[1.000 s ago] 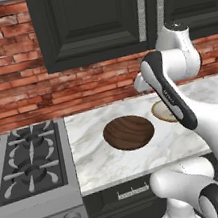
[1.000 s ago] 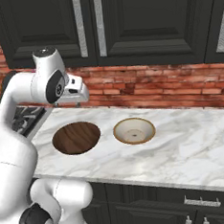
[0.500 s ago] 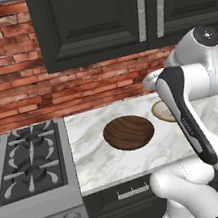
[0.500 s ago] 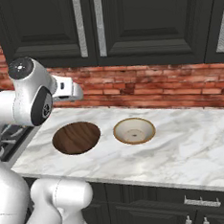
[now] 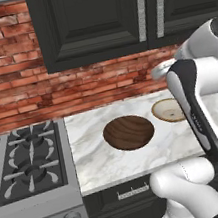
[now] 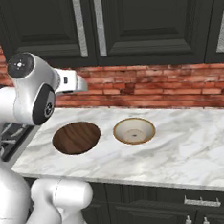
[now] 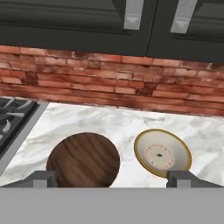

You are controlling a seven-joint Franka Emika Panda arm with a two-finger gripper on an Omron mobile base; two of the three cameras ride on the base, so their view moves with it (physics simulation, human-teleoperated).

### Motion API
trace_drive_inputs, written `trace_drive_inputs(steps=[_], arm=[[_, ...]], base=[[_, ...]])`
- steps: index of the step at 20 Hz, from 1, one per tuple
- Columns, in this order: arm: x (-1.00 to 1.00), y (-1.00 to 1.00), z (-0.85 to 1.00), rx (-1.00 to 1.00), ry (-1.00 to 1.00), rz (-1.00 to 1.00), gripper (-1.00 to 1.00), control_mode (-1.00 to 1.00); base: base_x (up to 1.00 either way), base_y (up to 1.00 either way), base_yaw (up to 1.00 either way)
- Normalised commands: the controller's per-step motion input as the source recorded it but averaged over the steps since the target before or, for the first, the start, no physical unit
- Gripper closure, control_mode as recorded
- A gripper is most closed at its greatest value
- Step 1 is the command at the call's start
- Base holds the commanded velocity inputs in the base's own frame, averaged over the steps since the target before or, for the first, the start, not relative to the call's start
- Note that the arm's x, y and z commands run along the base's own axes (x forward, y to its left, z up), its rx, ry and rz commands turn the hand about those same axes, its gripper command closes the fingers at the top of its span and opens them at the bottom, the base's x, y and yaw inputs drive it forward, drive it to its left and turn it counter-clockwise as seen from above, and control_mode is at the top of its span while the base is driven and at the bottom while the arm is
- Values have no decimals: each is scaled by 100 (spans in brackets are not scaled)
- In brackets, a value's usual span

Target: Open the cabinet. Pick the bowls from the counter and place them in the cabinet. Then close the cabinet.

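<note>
The black cabinet (image 5: 91, 23) (image 6: 139, 20) hangs over the counter (image 5: 99, 158) (image 6: 193, 145) with both doors shut; its silver bar handles (image 5: 139, 9) (image 6: 79, 25) sit side by side. Two bowls rest on the marble: a dark wood-grain bowl (image 5: 128, 132) (image 6: 76, 137) (image 7: 83, 159) and, to its right, a cream bowl (image 5: 167, 111) (image 6: 134, 130) (image 7: 162, 153). My gripper (image 7: 113, 180) is open wide and holds nothing. It hovers above and in front of both bowls, facing the brick wall, with one fingertip (image 7: 41, 177) toward the wooden bowl.
A grey gas stovetop (image 5: 29, 160) (image 7: 11, 116) borders the counter on the left. Dark drawers (image 5: 126, 194) (image 6: 198, 202) with short handles run under the counter's front edge. A red brick wall (image 6: 155, 86) stands behind, and bare marble stretches right of the cream bowl.
The arm has folded back toward the base and its hand has stayed above the bowls. The bowls and the cabinet doors have not moved.
</note>
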Motion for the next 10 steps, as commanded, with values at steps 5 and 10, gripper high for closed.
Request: trace_drive_inputs(steps=[5,10], arm=[[1,-2,53,-1,-1,0,-100,-100],[7,0,39,-6,-17,0,-100,-100]], base=[[0,0,0],[0,0,0]])
